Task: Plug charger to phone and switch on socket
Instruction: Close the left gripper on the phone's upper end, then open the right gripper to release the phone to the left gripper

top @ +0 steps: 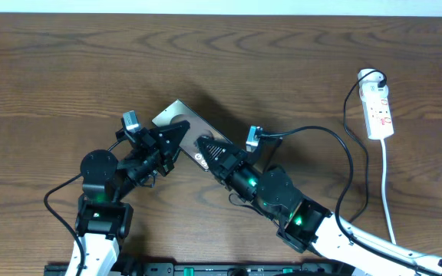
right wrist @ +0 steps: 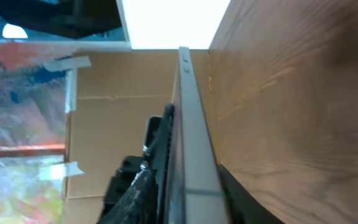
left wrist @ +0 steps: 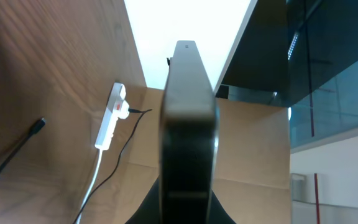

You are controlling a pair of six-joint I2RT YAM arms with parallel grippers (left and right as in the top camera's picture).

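The phone [top: 179, 116] is held up flat at mid-table between both grippers. My left gripper [top: 175, 139] is shut on the phone's near end, which fills the left wrist view edge-on [left wrist: 188, 112]. My right gripper [top: 206, 147] has a finger close along each face of the phone's silvery edge [right wrist: 192, 137]. The white socket [top: 379, 111] lies at the far right, also visible from the left wrist [left wrist: 107, 124]. The charger's thin black cable [top: 346, 107] runs down from the socket's plug. Its connector tip [left wrist: 39, 124] lies loose on the wood, touched by neither gripper.
The socket's white cord [top: 387, 192] runs toward the front right edge. A thicker black cable [top: 313, 129] arcs from the right wrist. Cardboard walls stand beyond the table's left and right sides.
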